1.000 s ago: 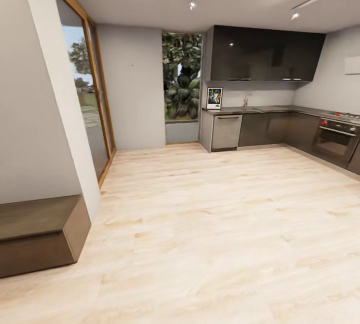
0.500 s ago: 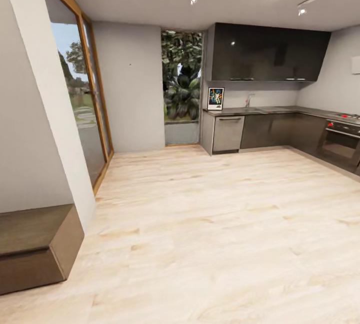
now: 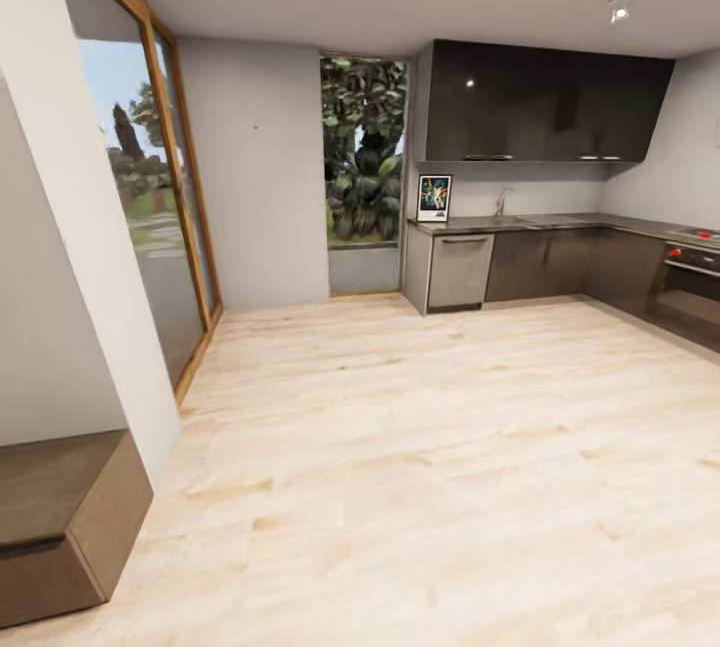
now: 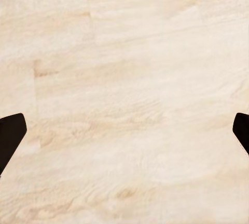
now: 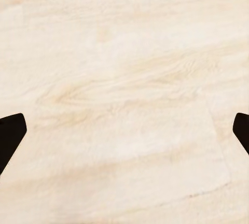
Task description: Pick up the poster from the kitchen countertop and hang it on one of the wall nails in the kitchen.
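The poster (image 3: 433, 198) stands upright at the left end of the kitchen countertop (image 3: 560, 221), far across the room, leaning against the wall below the black upper cabinets (image 3: 545, 102). Its white border and dark blue artwork are just readable. A small dark dot, possibly a nail (image 3: 255, 127), shows on the grey wall left of the window. My left gripper (image 4: 124, 135) hangs open over the pale wood floor, its dark fingertips (image 4: 10, 133) far apart with nothing between them. My right gripper (image 5: 124, 135) is open over the floor too, and empty.
A low brown bench (image 3: 60, 517) juts out at the lower left beside a white wall corner. Tall glass doors (image 3: 140, 217) run along the left side. A dishwasher (image 3: 458, 270) and an oven (image 3: 690, 282) sit under the worktop. Pale wood floor (image 3: 420, 447) stretches to the kitchen.
The whole picture has shifted: the camera has moved forward toward the kitchen, so the bench slides down to the left. The poster stays where it stood.
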### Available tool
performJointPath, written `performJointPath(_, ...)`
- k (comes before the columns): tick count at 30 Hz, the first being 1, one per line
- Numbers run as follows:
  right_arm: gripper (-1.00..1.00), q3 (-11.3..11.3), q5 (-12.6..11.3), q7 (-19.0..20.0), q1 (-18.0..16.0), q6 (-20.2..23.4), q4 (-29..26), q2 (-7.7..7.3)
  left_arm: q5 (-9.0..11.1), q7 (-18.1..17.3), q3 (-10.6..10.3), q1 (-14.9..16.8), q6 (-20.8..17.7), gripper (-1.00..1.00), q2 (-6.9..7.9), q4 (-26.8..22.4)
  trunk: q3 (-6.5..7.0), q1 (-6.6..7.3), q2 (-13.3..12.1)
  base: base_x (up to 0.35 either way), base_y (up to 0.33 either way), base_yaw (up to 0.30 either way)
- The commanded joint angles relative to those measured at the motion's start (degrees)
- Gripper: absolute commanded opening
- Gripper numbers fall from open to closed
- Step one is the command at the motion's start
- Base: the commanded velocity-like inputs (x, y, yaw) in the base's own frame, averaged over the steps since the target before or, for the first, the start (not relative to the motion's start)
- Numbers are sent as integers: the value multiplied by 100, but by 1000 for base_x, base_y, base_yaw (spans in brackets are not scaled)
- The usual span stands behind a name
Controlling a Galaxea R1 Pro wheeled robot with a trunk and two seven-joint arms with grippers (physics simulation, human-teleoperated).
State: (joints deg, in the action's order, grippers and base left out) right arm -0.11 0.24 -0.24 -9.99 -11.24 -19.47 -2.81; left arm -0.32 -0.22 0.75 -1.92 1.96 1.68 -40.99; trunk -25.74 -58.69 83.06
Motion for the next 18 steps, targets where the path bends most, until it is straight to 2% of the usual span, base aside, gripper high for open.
performJointPath(1,100,0,2,-2,-3,-18,6,0,-3,-2,6,-1,11,100,-1,-5,-5,-4,2,335,0,0)
performJointPath(15,100,1,-2,-2,-3,-18,7,0,-3,-4,5,-1,15,100,-1,-5,-5,-4,2,335,0,-1)
performJointPath(18,100,-4,-7,-2,-3,-18,5,3,-3,-4,5,-1,15,100,-1,-5,-4,-4,2,335,0,-116)
